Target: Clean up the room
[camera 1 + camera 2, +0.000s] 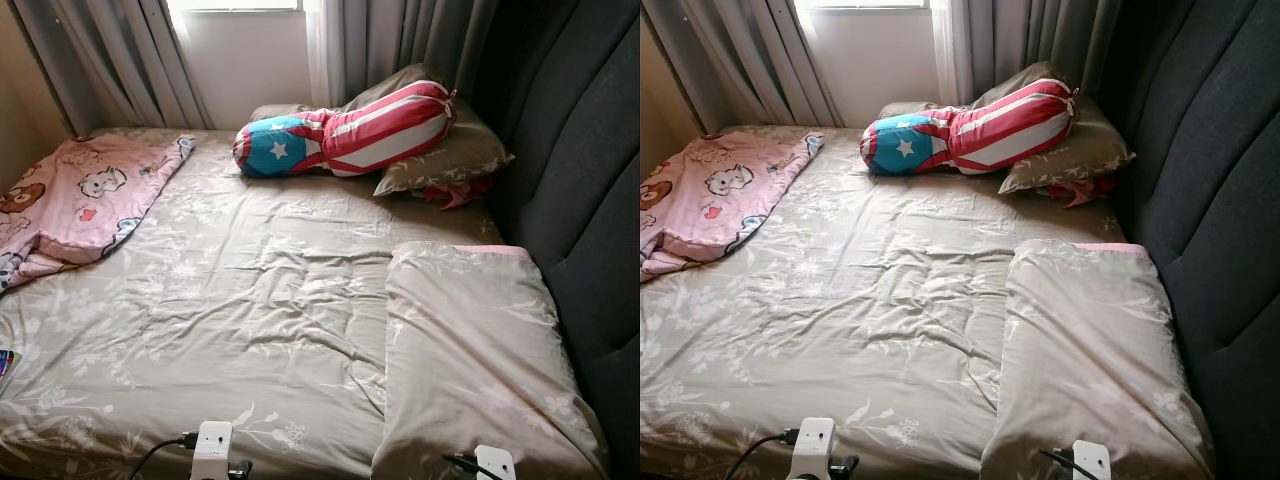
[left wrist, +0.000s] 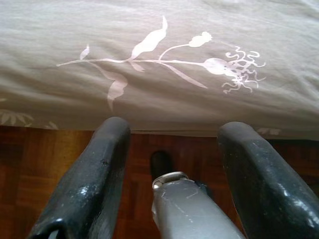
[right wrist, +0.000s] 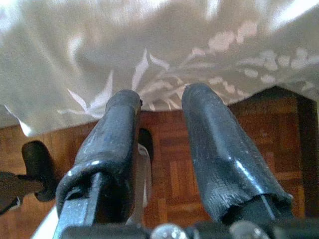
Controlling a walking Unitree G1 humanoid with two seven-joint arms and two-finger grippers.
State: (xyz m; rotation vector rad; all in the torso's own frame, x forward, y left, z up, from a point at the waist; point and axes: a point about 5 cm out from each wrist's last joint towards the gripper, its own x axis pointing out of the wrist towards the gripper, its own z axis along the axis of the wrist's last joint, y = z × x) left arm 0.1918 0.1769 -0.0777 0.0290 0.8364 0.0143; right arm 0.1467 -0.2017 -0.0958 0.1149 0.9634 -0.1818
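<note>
Left eye view takes in the bed (image 1: 250,300), sheet wrinkled, and plenty looks left to do. A pink cartoon blanket (image 1: 70,200) lies crumpled at the far left edge, a folded quilt (image 1: 470,360) sits by the headboard (image 1: 590,200), and a striped bolster (image 1: 350,130) leans on a pillow (image 1: 450,155) near the curtains. Left end effector (image 2: 172,144) hangs low at the mattress edge, fingers spread and empty; right end effector (image 3: 159,124) likewise, parted, holding nothing.

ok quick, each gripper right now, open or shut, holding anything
left gripper: open, holding nothing, by the bed edge.
right gripper: open, holding nothing.
</note>
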